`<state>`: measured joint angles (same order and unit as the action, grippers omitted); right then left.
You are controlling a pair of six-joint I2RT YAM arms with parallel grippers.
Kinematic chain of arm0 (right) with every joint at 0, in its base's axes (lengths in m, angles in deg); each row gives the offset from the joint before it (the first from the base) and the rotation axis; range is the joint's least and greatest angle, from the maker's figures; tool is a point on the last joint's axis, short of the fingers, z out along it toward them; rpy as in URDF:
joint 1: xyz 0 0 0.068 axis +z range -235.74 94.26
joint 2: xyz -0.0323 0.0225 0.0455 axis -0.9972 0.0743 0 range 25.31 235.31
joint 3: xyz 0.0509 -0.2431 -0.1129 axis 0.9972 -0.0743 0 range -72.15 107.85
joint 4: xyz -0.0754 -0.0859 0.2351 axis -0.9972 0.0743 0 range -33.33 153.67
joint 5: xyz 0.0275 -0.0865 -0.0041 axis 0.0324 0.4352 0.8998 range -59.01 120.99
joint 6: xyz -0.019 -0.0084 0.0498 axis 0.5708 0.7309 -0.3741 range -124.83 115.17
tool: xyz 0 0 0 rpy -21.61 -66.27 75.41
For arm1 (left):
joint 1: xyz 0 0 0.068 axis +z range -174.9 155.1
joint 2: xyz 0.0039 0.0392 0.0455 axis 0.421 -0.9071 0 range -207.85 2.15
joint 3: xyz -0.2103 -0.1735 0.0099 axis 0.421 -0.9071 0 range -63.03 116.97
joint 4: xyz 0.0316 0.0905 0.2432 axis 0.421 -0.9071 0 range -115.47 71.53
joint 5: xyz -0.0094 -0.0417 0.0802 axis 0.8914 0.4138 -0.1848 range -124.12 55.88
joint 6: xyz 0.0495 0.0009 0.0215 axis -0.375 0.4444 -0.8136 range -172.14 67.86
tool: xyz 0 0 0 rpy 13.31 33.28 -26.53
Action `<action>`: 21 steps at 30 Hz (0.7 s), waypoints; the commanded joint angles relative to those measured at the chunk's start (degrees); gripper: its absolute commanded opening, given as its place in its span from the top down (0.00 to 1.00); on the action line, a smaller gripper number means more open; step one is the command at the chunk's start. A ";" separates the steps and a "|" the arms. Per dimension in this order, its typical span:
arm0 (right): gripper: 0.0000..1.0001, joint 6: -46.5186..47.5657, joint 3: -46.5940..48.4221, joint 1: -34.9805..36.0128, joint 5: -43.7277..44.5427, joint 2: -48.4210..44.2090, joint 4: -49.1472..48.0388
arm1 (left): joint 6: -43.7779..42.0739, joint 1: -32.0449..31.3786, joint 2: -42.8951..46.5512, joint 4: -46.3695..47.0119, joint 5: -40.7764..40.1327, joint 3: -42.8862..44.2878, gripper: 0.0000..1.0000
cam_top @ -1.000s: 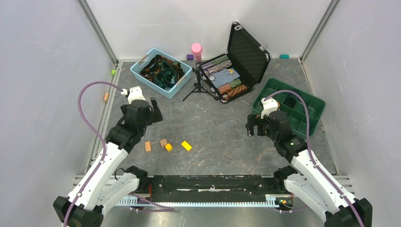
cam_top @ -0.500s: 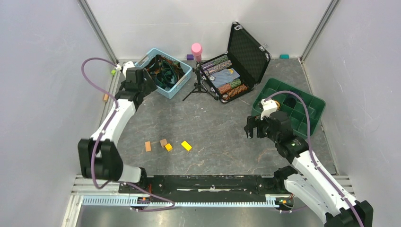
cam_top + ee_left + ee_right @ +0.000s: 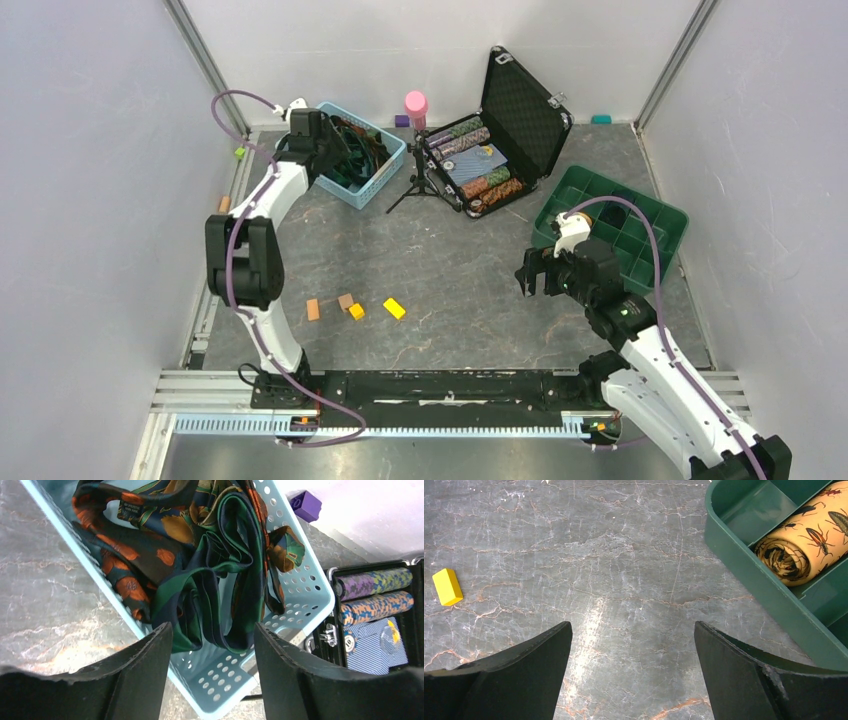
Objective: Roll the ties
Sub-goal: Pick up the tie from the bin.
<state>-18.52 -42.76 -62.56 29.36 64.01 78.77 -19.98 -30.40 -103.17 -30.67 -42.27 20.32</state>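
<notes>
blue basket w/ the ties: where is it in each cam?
Top external: upper left, blue basket near the back wall, left gripper over its left end.
Left wrist: fills the centre, ties heaped inside.
Right wrist: not in it.
Shared landmark: the open black case just right of the blue basket, at the left wrist view's right edge.
</notes>
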 commanded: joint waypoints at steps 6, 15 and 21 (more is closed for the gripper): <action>0.02 -0.19 0.58 -0.08 -0.90 0.22 0.04 | -12.63 -0.45 -4.93 -1.17 -0.90 7.16 0.39; 0.02 -0.26 0.15 -0.06 -1.10 0.98 -0.02 | -18.80 -0.49 -6.30 -2.01 -1.60 7.14 0.41; 0.01 -0.18 0.41 -0.06 -1.45 1.41 0.38 | -20.20 -0.50 -10.87 -3.01 -0.50 10.46 0.40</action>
<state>-18.52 -42.76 -62.56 28.38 65.54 79.23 -36.11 -30.55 -110.95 -33.12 -43.10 27.27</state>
